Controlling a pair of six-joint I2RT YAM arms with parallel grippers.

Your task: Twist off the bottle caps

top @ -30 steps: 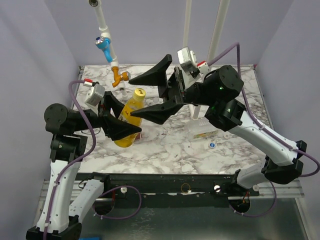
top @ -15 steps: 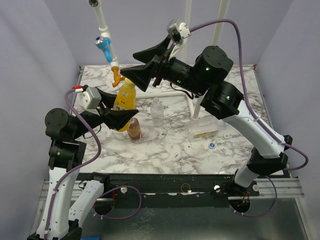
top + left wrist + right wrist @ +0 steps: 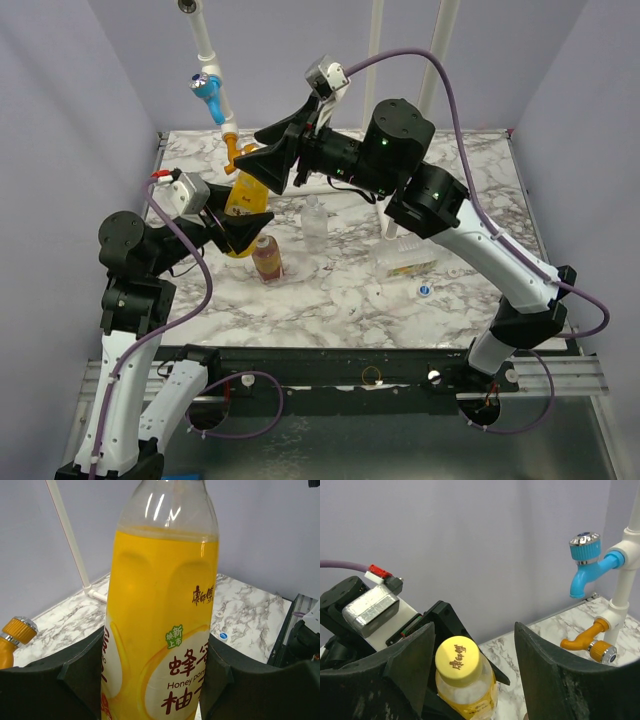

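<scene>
The yellow-orange bottle, yellow cap on, holds orange liquid.

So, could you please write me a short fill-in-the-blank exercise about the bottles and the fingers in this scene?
1. The left fingers hold one bottle, whose cap is ____.
2. The right fingers stand on either side of that cap with gaps, so they are ____.
3. The tap handle beside the white pipe is ____.
4. The brown bottle on the table stands ____.

Missing words: yellow; open; blue; upright.
</scene>
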